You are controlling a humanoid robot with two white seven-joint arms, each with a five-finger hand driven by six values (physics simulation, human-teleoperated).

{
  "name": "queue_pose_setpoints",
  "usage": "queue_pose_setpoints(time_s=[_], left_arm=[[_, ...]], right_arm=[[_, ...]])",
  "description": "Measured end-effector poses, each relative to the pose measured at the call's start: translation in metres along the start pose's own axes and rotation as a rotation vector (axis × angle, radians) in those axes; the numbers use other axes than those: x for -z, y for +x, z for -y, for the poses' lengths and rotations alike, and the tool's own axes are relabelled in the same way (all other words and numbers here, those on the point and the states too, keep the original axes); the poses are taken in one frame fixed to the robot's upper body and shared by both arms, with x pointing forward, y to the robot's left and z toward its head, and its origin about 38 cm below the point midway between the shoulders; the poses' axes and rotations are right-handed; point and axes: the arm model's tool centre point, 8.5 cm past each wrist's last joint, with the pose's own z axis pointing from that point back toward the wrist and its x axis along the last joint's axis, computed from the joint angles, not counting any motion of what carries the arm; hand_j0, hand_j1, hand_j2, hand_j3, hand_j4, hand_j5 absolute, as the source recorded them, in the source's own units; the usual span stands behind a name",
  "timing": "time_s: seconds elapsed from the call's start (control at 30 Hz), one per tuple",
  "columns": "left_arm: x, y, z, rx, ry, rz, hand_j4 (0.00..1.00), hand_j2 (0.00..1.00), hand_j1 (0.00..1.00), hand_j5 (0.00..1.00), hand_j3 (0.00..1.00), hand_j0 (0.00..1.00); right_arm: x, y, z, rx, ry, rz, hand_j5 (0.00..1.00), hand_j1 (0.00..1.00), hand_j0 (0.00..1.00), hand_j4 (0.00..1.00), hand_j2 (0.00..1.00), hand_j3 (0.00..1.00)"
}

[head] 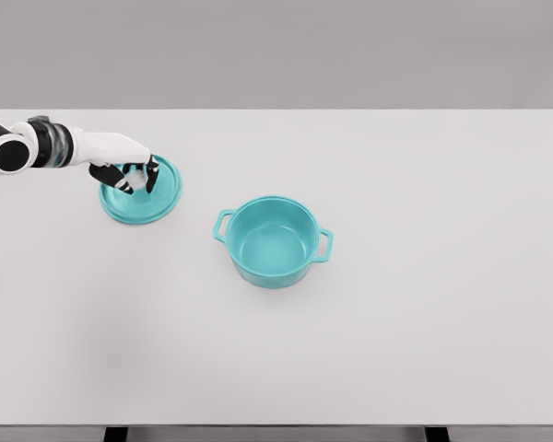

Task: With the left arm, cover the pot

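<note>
A teal pot (272,242) with two side handles stands uncovered near the middle of the white table (424,304). Its round teal lid (162,197) lies flat on the table to the pot's left and a little farther back. My left hand (136,175) comes in from the left edge and sits on top of the lid. Its dark-tipped fingers (152,171) curl down around the knob at the lid's centre. The lid still rests on the table. The right arm does not show.
The table's far edge runs along the top of the view, with a grey wall behind it. Its near edge lies along the bottom.
</note>
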Motion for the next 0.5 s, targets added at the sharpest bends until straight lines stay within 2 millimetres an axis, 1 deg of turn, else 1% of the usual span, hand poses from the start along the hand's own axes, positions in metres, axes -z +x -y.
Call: queue_pose_setpoints(time_s=[0.1, 0.27, 0.33, 0.5], left_arm=[[-0.005, 0.002, -0.004, 0.018, 0.009, 0.013, 0.36, 0.36, 0.36, 0.36, 0.36, 0.36], [-0.016, 0.015, -0.017, 0.058, 0.043, 0.065, 0.36, 0.36, 0.36, 0.36, 0.36, 0.36], [-0.019, 0.022, -0.021, 0.073, 0.056, 0.099, 0.37, 0.37, 0.37, 0.37, 0.37, 0.37], [-0.027, 0.046, -0.041, 0.125, 0.099, 0.170, 0.37, 0.37, 0.37, 0.37, 0.37, 0.37]], right_arm=[[0.000, 0.000, 0.000, 0.000, 0.000, 0.000, 1.00, 1.00, 1.00, 1.00, 1.00, 1.00], [0.000, 0.000, 0.000, 0.000, 0.000, 0.000, 1.00, 1.00, 1.00, 1.00, 1.00, 1.00], [0.000, 0.000, 0.000, 0.000, 0.000, 0.000, 1.00, 1.00, 1.00, 1.00, 1.00, 1.00], [0.000, 0.000, 0.000, 0.000, 0.000, 0.000, 1.00, 1.00, 1.00, 1.00, 1.00, 1.00]])
